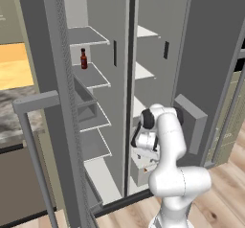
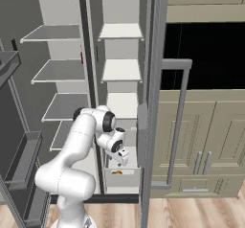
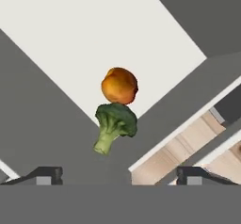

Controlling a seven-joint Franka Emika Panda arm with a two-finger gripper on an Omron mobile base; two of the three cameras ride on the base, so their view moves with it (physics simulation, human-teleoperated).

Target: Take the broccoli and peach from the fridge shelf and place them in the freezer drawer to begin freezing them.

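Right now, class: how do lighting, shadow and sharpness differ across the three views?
Left base view: flat, even light, a soft render, the red bottle slightly blurred. Right base view: the same flat light, with a black unlit recess beside the fridge. Hand view: sharpest; peach and broccoli look crisp, with no clear cast shadow under them.

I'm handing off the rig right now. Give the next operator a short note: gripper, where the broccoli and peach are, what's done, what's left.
Gripper: open, holding nothing, poised above the freezer drawer.
Broccoli and peach: both lie in the drawer, touching each other, seen in the hand view. The peach also shows as an orange spot low in the drawer from the right base view.
Done: both items appear to be placed.
Left: probably only to back the arm out; the fridge doors stand open.
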